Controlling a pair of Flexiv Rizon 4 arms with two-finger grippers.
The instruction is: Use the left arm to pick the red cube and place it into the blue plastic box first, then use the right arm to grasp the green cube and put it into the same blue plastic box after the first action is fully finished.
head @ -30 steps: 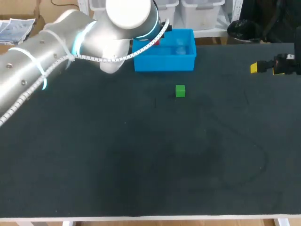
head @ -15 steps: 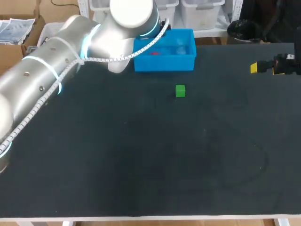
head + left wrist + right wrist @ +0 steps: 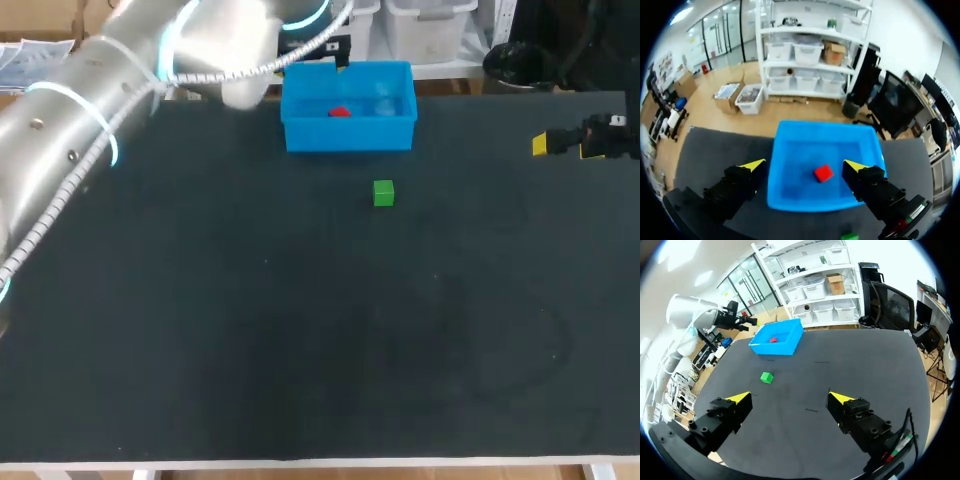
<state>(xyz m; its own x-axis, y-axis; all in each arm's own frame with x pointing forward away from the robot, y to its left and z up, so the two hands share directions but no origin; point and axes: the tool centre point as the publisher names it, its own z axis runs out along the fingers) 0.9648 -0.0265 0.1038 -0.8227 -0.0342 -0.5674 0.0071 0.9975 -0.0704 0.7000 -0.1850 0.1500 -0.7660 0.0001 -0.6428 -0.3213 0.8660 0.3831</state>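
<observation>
The dark, matte table [image 3: 300, 350] carries everything. The silver left arm [image 3: 90, 120] hangs over its far left corner. The left gripper [image 3: 805, 164], fingers spread wide and holding nothing, is above the blue plastic box [image 3: 348, 135]. The right gripper [image 3: 790, 396], equally wide and bare, sits at the right edge. The green cube [image 3: 383, 193] stands just before the box, and the smaller red cube [image 3: 823, 173] lies tilted inside it.

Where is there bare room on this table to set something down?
The near half of the table, this side of the green cube, is bare. So is the stretch between that cube and the right gripper. It is crowded at the far edge: the left gripper hangs open over the blue box with the red cube inside.
</observation>
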